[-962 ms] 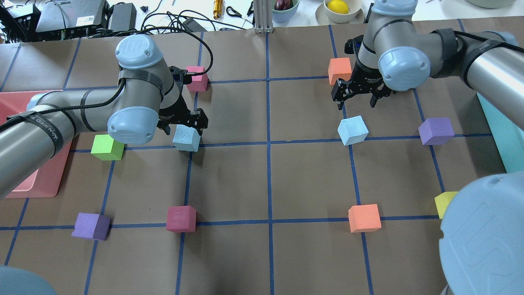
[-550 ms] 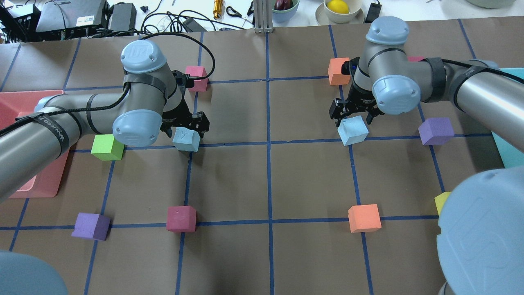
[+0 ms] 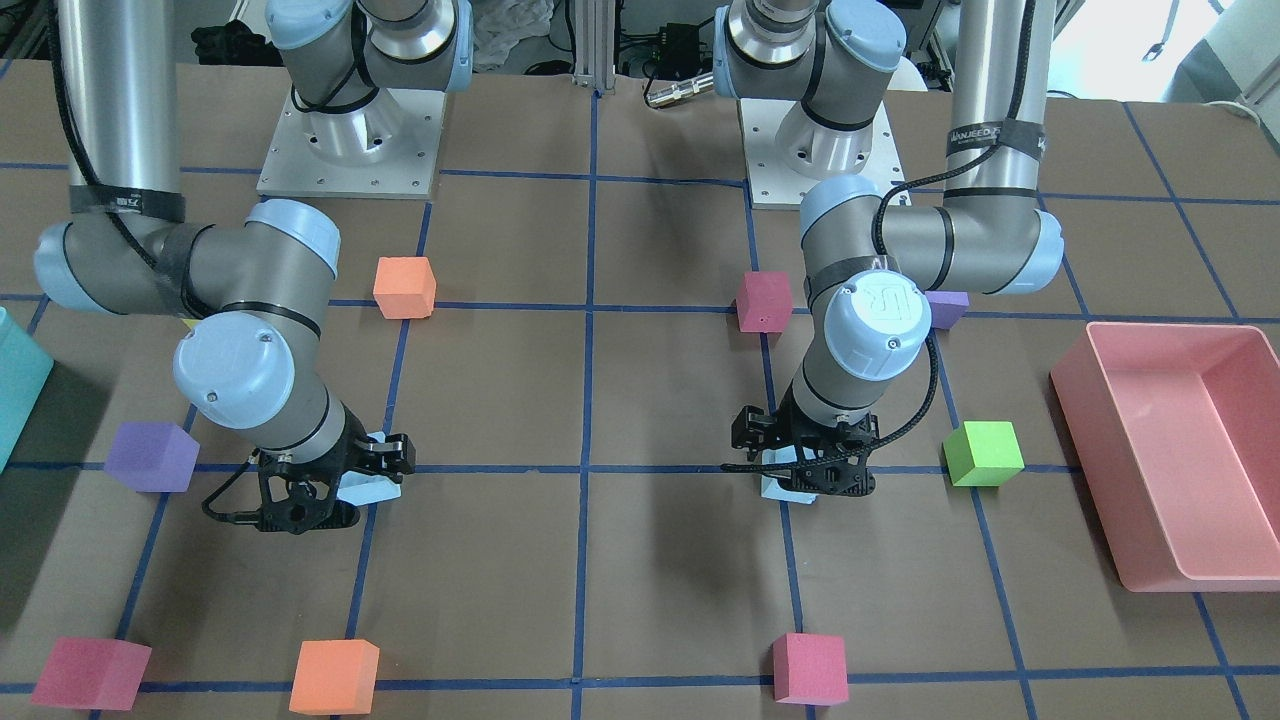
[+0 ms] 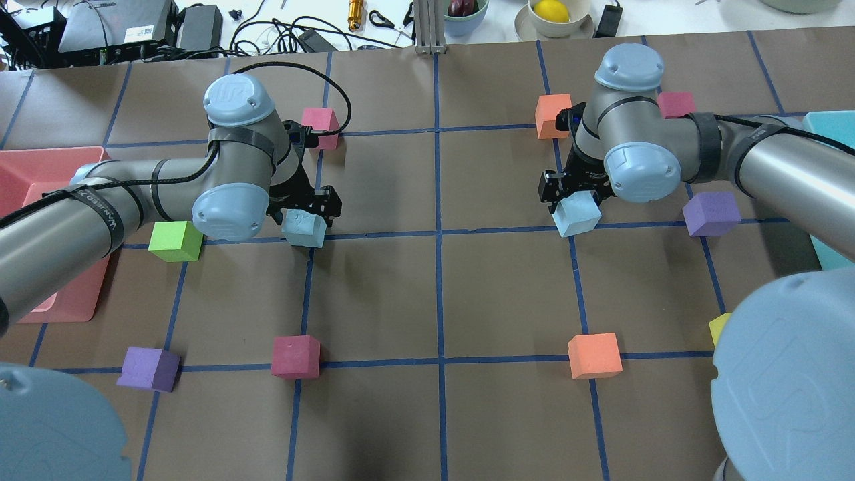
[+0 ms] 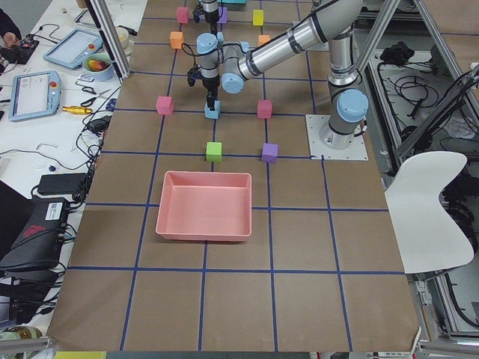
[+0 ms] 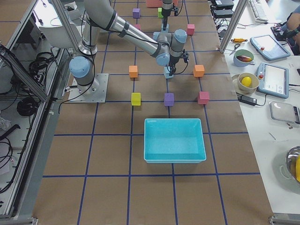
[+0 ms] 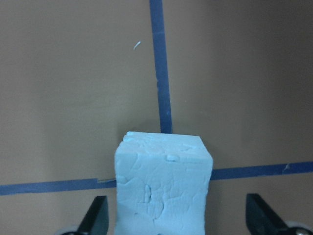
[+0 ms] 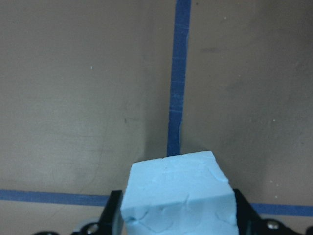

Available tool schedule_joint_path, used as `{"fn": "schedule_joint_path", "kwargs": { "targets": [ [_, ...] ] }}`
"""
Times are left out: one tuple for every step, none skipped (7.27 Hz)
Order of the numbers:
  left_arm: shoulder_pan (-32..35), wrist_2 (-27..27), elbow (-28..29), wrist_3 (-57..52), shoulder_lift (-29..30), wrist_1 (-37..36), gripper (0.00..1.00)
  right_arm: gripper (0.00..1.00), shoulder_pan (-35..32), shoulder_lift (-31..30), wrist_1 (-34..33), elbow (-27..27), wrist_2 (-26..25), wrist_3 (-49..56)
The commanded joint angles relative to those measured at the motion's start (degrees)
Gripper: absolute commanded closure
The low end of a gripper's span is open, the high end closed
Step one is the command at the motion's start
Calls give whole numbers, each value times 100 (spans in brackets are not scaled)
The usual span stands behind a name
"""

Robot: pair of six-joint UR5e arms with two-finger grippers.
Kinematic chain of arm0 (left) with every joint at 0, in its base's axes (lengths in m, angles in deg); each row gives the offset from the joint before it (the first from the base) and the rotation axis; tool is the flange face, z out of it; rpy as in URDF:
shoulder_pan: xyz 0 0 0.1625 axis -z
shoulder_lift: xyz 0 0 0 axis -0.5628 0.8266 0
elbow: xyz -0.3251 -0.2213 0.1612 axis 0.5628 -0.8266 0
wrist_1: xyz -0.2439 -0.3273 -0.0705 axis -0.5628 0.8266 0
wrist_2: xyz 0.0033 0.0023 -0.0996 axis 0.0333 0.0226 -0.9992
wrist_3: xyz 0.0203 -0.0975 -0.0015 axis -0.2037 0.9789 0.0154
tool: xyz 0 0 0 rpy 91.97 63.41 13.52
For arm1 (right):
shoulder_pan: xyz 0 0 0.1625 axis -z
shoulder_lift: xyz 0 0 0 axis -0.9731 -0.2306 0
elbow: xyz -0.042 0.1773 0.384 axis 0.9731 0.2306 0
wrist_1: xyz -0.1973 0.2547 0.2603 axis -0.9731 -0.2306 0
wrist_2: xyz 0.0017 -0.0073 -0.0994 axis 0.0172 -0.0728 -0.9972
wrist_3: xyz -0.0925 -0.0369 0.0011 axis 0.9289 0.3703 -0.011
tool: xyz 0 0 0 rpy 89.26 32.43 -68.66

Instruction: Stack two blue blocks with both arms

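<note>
Both black two-finger grippers have sunk lower since a second ago. Your left gripper point(image 4: 302, 210) straddles one pale-blue, dented foam cube point(image 4: 304, 228) toward the left end of the bench point(image 4: 507, 294), fingers apart with gaps either side. Your right gripper point(image 4: 576, 196) presses its fingers against the other rough pale-blue foam cube point(image 4: 577, 218), toward the right end.
</note>
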Motion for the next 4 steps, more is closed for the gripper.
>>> {"fn": "schedule_joint_path", "kwargs": {
  "targets": [
    [-3, 3, -9, -168, 13, -12, 0, 100, -5, -53, 29, 19, 9, -80],
    [-3, 3, -18, -168, 13, -12, 0, 100, -170, -219, 64, 28, 70, -498],
    [-3, 3, -18, -168, 21, -12, 2, 100, -485, -430, 151, 45, 428, -1329],
    [-3, 11, -18, -168, 21, -12, 2, 100, -915, -493, 335, 19, 544, -1920]
  ]
}}
